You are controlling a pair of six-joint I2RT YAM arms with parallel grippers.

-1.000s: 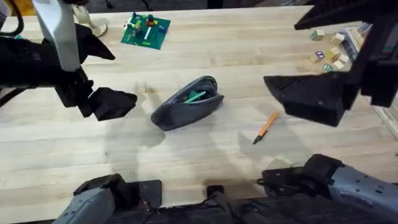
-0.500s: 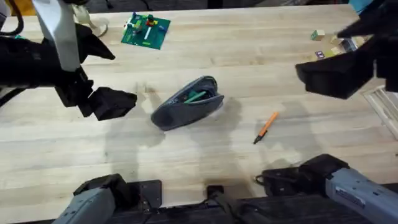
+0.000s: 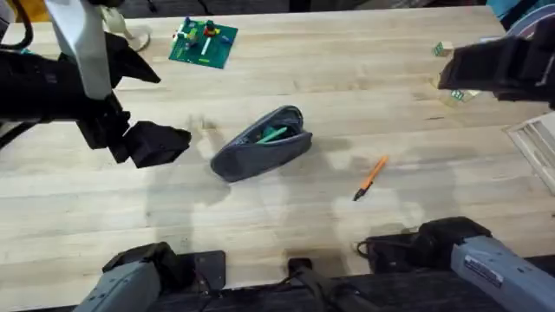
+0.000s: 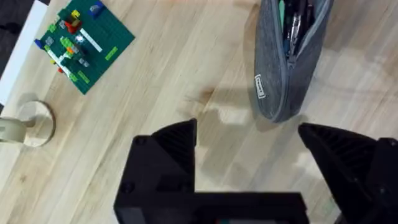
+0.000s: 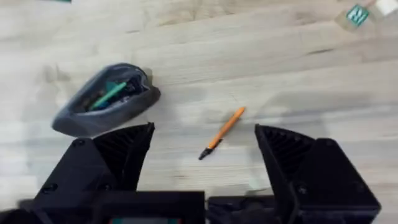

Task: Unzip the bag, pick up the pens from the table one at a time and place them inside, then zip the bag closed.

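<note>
Grey bag [image 3: 262, 145] lies near the middle of the table [image 3: 347, 78], long axis slanted, zipper open along its length. Inside the opening, a green item and some dark slim items show; in the left wrist view the bag [image 4: 287, 56] has a small label near its rounded end, and the contents read as pens, though individual ones are hard to separate. In the right wrist view the bag [image 5: 104, 99] gapes open with a green stick visible inside.

One orange pen [image 3: 371, 177] with a black tip lies on the bare wood to the right of the bag, apart from it, slanted. The same pen [image 5: 222, 132] shows in the right wrist view, between that gripper's two fingers as seen from above but well below them, on the table.

Left gripper [image 3: 160, 143] sits just left of the bag, not touching it; fingers spread apart, nothing between them. In its own wrist view the left gripper [image 4: 249, 146] has both black fingers wide, with the bag's rounded end beyond them.

Right gripper [image 5: 205, 149] has its fingers wide apart, nothing held. Overhead, the right arm [image 3: 499, 69] appears as a large dark shape at the upper right.

Farther out: green brick baseplate [image 3: 202, 42] with small coloured pieces at the far left of the table; a few small blocks [image 3: 444, 49] at the far right.
</note>
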